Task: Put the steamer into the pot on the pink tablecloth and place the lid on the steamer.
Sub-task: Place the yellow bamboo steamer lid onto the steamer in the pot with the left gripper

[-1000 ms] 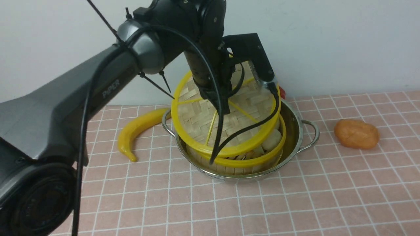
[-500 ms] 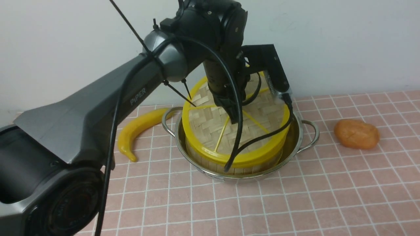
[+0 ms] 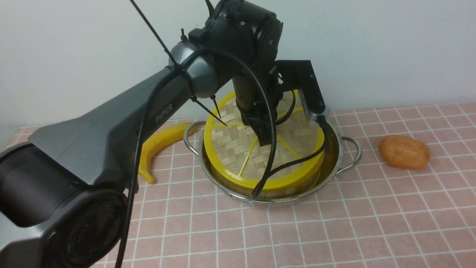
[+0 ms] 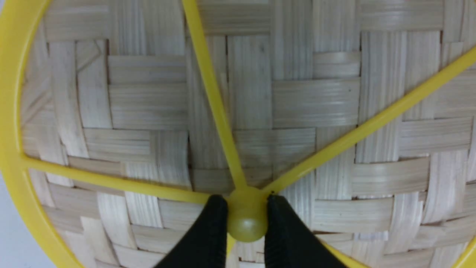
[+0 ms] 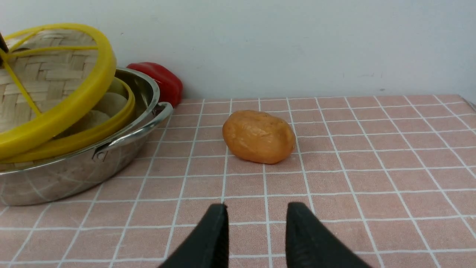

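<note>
The steel pot (image 3: 336, 149) stands on the pink tablecloth (image 3: 334, 223) with the bamboo steamer (image 3: 286, 190) inside it. The woven lid (image 3: 238, 149) with yellow spokes lies on the steamer, slightly tilted. In the right wrist view the lid (image 5: 48, 78) has one edge raised above the steamer's yellow rim (image 5: 121, 108), and pale buns show in the gap. My left gripper (image 3: 266, 139) reaches down from above, shut on the lid's yellow hub (image 4: 247, 219), one black finger on each side. My right gripper (image 5: 256, 216) hovers open and empty over the cloth, right of the pot (image 5: 74, 175).
A yellow banana (image 3: 156, 145) lies left of the pot. An orange lump (image 3: 404, 152) sits on the cloth to the right, ahead of my right gripper. A red pepper (image 5: 163, 80) lies behind the pot by the white wall.
My left arm has carried the lid down and a little to the right. The lid went from steeply tilted above the steamer to nearly flat on it. The grip has not changed.
</note>
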`<move>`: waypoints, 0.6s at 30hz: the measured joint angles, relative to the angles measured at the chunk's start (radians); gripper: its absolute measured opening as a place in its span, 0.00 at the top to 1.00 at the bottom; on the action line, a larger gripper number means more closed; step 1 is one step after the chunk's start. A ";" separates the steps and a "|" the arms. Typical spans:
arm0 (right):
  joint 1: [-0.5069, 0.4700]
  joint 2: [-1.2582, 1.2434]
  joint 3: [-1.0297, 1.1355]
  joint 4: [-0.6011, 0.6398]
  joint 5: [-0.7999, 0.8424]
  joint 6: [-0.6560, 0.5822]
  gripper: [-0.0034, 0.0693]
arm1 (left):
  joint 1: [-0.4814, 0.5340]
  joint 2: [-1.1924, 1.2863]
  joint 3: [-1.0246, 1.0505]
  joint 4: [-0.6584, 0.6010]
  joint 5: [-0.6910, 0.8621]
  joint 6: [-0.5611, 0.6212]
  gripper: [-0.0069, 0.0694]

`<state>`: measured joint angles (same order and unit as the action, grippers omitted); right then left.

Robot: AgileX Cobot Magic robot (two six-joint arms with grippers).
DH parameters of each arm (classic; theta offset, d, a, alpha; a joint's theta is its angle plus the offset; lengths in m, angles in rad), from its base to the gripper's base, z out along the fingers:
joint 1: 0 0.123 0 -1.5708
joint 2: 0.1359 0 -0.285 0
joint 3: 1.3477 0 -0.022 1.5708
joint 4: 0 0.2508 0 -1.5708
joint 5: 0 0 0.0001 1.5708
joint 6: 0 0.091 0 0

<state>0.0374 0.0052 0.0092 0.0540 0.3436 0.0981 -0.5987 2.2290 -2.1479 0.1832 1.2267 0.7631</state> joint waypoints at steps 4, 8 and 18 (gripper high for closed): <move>0.000 0.000 0.000 0.000 0.000 0.000 0.62 | 0.000 0.007 0.000 0.002 -0.022 0.006 0.76; 0.000 0.000 0.000 0.000 0.000 0.001 0.62 | 0.000 0.016 0.000 0.014 -0.039 0.008 0.76; 0.000 0.000 0.000 0.000 0.000 0.001 0.62 | 0.000 0.018 -0.014 0.019 -0.032 0.035 0.76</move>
<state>0.0374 0.0052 0.0092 0.0540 0.3436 0.0989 -0.5991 2.2465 -2.1617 0.2019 1.1944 0.7983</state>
